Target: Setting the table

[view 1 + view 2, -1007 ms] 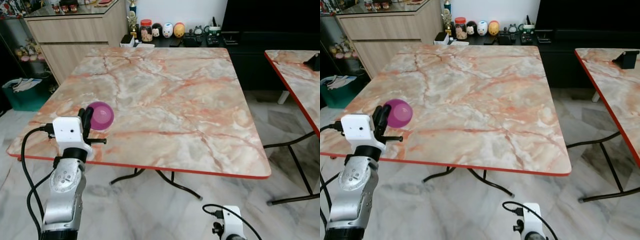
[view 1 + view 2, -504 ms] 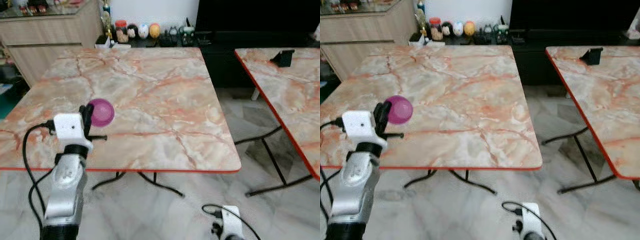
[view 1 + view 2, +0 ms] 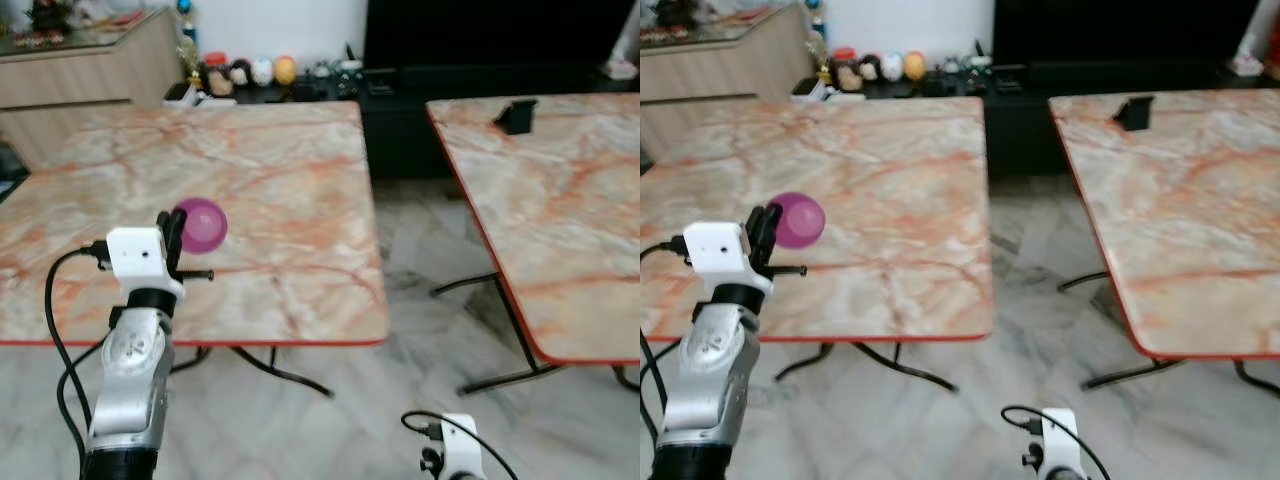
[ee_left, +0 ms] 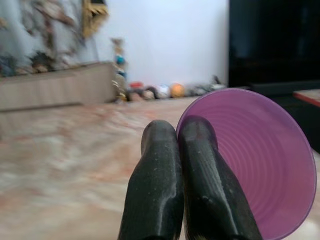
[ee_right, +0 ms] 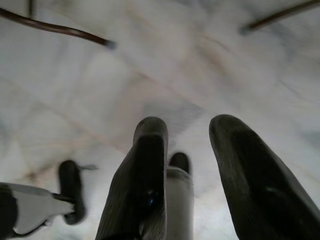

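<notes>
A purple plastic bowl point(image 3: 204, 224) is held up over the near part of the left marble table point(image 3: 280, 290). My left gripper point(image 3: 176, 232) is shut on its rim. In the left wrist view the two black fingers point(image 4: 165, 190) press together on the edge of the purple bowl point(image 4: 255, 165), whose ribbed inside faces the camera. My right gripper point(image 5: 187, 127) hangs low, open, with nothing between its fingers, pointing at the pale marble floor point(image 5: 165, 65).
A second marble table point(image 3: 560, 230) stands to the right, with a small black stand point(image 3: 513, 116) on its far part. A floor gap point(image 3: 420, 260) separates the tables. Figurines and jars point(image 3: 250, 72) line a dark low unit behind. A wooden cabinet point(image 3: 90, 70) stands at the back left.
The view has swung to the right, so the left table slid leftward and the second table came further into the picture. My left gripper still holds the purple bowl the same way.
</notes>
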{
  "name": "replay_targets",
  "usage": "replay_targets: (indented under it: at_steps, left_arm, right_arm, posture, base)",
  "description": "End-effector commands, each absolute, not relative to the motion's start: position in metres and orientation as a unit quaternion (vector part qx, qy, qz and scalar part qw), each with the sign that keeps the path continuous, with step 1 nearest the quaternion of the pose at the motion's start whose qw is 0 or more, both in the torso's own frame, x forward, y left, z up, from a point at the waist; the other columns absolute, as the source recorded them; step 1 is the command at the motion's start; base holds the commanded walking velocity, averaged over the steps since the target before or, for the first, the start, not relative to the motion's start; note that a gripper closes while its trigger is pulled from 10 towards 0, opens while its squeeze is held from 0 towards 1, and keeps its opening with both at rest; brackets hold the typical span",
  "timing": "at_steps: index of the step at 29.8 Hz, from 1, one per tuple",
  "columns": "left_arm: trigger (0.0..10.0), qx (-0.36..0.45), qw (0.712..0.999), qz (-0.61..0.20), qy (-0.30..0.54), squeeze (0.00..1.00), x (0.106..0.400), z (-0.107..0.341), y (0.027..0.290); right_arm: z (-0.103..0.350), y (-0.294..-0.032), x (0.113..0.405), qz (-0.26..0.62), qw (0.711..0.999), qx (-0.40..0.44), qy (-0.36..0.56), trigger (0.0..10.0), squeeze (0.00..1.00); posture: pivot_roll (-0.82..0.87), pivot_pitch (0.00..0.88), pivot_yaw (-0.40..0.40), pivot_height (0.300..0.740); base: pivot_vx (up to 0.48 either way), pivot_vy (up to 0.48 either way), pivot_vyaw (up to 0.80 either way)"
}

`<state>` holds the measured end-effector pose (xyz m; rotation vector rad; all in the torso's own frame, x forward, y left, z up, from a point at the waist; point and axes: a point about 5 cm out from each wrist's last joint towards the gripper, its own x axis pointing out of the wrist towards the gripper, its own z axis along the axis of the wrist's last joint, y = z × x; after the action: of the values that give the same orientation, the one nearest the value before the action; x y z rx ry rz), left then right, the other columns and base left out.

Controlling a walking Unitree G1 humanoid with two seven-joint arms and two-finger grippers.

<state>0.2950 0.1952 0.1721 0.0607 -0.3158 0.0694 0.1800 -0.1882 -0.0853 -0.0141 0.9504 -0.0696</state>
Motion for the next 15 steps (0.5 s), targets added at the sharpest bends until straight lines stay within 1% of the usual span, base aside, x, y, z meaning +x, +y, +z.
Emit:
replay_targets:
  at_steps: [1, 15]
  left_arm:
    - [10.0, 0.037, 0.984, 0.036, -0.168, 0.00, 0.2951, 0.1777, 0.1972]
    - [10.0, 0.033, 0.984, 0.037, -0.170, 0.00, 0.2969, 0.1792, 0.1959]
  right_arm:
    - [-0.0833, -0.1900, 0.1834, -0.034, 0.892, -0.009, 0.451, 10.0, 0.00]
    - [-0.0829, -0.1904, 0.1843, -0.035, 0.892, -0.009, 0.450, 10.0, 0.00]
  posture:
    - [-0.04, 0.000, 0.035, 0.740]
    - [-0.04, 0.000, 0.031, 0.740]
  base:
    - [0.000, -0.480, 0.00]
    - [0.000, -0.478, 0.00]
